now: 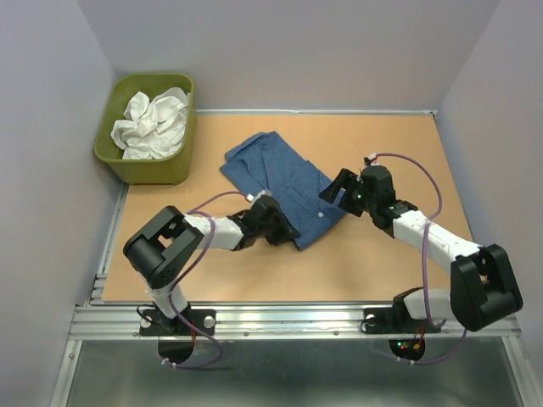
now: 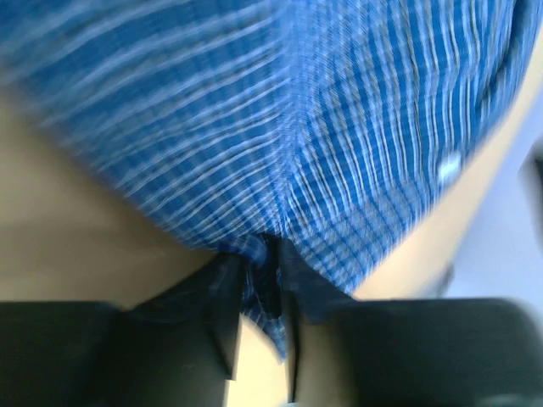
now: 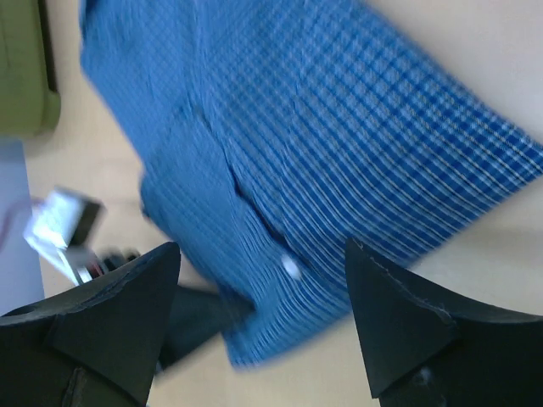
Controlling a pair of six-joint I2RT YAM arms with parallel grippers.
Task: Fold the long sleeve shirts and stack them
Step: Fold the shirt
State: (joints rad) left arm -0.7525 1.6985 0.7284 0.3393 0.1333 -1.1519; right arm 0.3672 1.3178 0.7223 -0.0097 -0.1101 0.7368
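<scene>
Here, pinches an edge of the blue checked shirt [image 1: 284,174] in the left gripper [image 2: 268,259]; holds the right gripper [image 3: 263,250] spread wide above it.

The left arm [image 1: 212,231] is reaching low toward two o'clock, its jaws pinching almost together; the right arm [image 1: 424,233] is stretching toward ten o'clock, jaws standing wide.
</scene>
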